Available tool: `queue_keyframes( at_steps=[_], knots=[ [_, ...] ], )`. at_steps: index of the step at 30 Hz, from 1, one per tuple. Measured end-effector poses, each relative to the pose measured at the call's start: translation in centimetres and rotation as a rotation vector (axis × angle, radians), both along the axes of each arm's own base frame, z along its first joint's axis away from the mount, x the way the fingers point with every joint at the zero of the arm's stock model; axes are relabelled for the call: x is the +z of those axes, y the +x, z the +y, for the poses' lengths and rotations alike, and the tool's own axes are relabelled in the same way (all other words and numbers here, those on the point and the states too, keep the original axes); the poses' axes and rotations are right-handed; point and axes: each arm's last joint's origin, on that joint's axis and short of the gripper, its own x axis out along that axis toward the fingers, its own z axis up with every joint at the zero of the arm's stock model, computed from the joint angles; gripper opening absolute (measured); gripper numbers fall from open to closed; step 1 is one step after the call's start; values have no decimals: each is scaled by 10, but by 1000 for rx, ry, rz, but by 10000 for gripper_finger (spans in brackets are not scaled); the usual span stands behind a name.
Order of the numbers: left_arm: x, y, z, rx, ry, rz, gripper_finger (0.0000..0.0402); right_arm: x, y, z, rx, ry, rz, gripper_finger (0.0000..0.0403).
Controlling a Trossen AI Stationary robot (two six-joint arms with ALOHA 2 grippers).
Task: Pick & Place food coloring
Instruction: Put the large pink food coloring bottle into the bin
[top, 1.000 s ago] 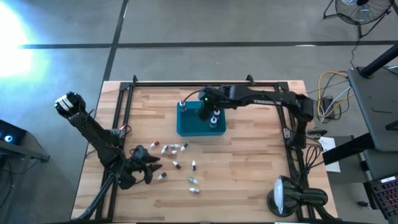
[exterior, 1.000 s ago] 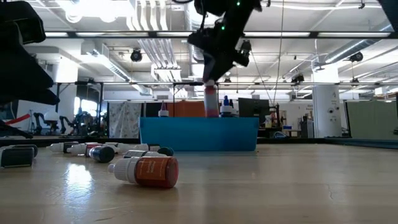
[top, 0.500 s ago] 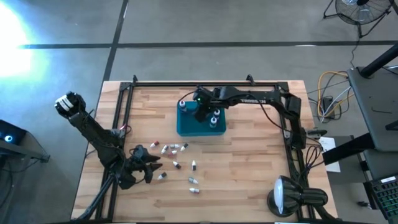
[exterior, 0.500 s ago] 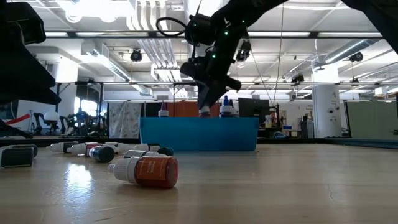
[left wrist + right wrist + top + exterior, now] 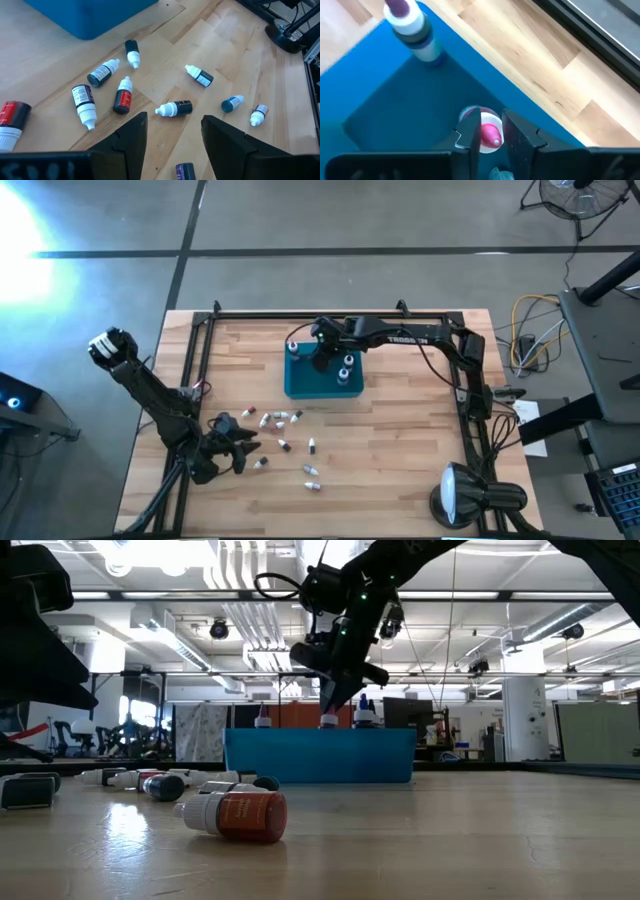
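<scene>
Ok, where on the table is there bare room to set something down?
The wood right of the teal bin lies bare, as does the near right corner up to the lamp. It is crowded where loose food coloring bottles lie by the left gripper.

right gripper (image 5: 490,136) moved left over bin (image 5: 322,377), pink-capped bottle (image 5: 487,131) lowered inside

Bright overhead lighting — white glare on floor (image 5: 25,230) upper left; right wrist view blurred.
</scene>
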Motion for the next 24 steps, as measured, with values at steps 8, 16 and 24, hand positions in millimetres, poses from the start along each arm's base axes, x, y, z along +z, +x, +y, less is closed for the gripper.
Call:
queue_keyframes(
  at_steps=[8,16,24],
  knots=[
    [0,0,0,7,-6,1,163,-1,-1,0,15,-14,17,68],
    [-1,-1,1,8,7,13,163,3,-2,1,16,-15,6,128],
    [-2,-2,2,10,14,20,163,22,-6,2,23,-39,-56,197]
  ],
)
